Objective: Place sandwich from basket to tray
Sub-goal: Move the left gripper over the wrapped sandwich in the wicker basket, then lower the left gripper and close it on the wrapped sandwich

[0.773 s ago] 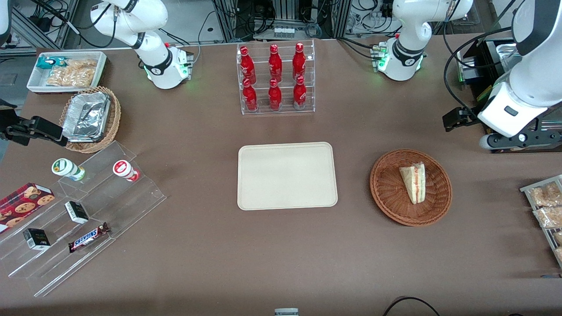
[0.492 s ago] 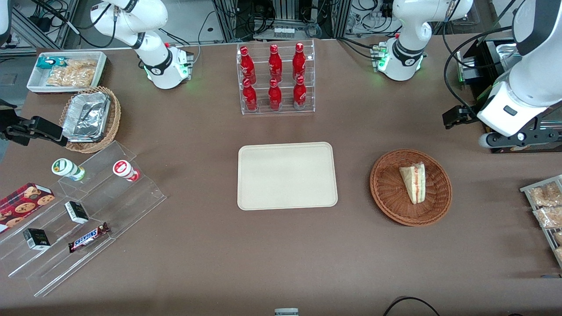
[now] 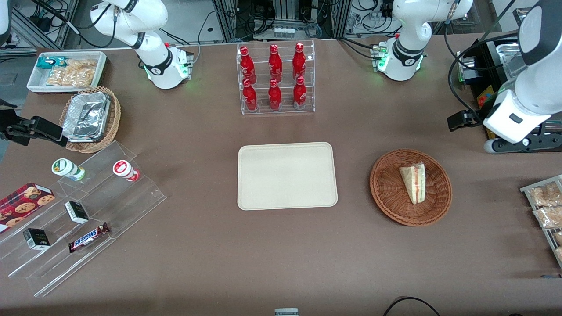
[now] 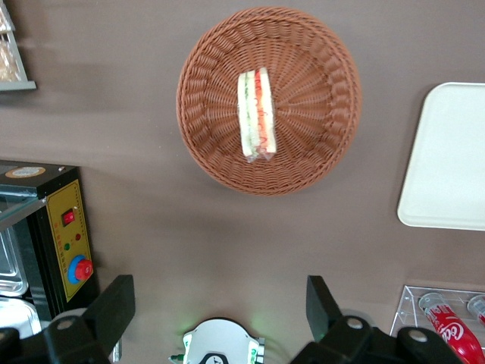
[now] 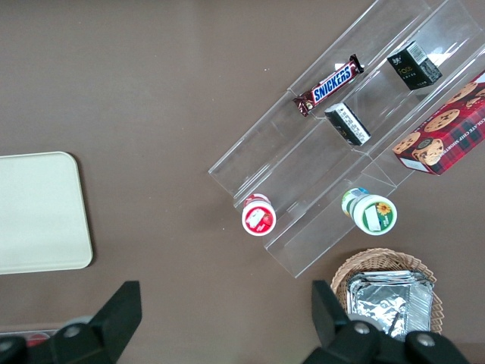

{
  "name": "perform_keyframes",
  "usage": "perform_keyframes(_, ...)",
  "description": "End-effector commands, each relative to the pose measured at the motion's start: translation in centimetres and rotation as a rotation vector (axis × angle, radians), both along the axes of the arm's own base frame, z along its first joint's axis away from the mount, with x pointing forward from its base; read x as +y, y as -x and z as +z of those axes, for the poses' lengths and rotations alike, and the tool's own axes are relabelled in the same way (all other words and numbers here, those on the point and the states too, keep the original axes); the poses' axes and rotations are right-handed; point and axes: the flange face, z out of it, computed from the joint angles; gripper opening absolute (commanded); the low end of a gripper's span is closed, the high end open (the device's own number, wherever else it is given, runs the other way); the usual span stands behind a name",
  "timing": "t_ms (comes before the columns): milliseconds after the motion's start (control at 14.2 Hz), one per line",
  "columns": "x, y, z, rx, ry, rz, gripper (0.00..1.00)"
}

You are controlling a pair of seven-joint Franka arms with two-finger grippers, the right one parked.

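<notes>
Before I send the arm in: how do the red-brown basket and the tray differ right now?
The basket is round, woven, reddish-brown wicker; the tray is rectangular, smooth and cream with rounded corners. The basket holds the sandwich, while the tray holds nothing. The basket lies toward the working arm's end; the tray sits mid-table. Both are shallow and rest flat on the brown table. The gripper hangs open, clear of both.

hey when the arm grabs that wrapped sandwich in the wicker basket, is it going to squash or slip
The triangular white-bread sandwich looks soft, so a firm pinch would probably squash it. Its clear wrap looks smooth and may slip. It seems light, lying loose in the round reddish-brown wicker basket, so a nudge could slide it. The left arm's tool hangs open above the table, away from it.
</notes>
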Motion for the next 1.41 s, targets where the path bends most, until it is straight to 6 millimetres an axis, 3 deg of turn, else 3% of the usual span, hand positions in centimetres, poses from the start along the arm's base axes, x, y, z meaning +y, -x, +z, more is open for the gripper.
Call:
perform_keyframes(0, 3.0, -0.1, -2.3, 0.060, -0.016, 0.059, 1.00)
perform_keyframes(141, 5.0, -0.6, -4.2, 0.061, -0.040, 0.095, 1.00)
perform_keyframes(352, 6.6, -1.1, -9.4, 0.034, -0.058, 0.118, 1.00)
perform_keyframes(492, 6.6, -1.5, -12.8, -0.021, -0.083, 0.241, 1.00)
perform_keyframes(914, 3.7, -1.0, -21.6, -0.101, -0.075, 0.377, 1.00)
perform_keyframes(1336, 0.4, -1.6, -25.5, -0.140, -0.045, 0.324, 1.00)
